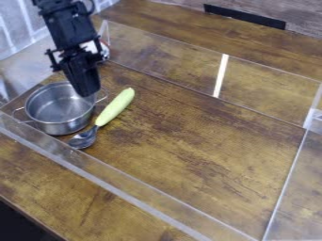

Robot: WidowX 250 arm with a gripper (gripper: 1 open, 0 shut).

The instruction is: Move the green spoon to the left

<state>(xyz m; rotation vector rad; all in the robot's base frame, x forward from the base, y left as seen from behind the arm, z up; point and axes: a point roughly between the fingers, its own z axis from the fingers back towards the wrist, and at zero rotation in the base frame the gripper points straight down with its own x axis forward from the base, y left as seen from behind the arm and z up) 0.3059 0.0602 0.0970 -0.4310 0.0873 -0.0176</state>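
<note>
The green spoon [108,110] lies flat on the surface [201,151], a dark plank top with a streaky brown grain and a worn, patchy finish. Its handle is thick, rounded yellow-green plastic, running up and to the right; its small shiny metal bowl sits at the lower-left end, tucked right up against the steel pot [56,109]. That pot is round and shallow, brushed grey metal with a bright rim and a pale reflection inside. Both sit in the near-left corner of a low, clear-walled tray [220,75], whose transparent edges catch a bright white streak of light further right.

Above them, the black gripper [86,91] hangs down from its blocky dark arm, its tips over the pot's far rim and just left of the spoon's handle tip. The jaws are pressed fully together into one narrow black wedge, and they hold nothing; the spoon lies free on the wood. From this angle it is hard to say whether the tips touch the pot's rim or hover just above it.
</note>
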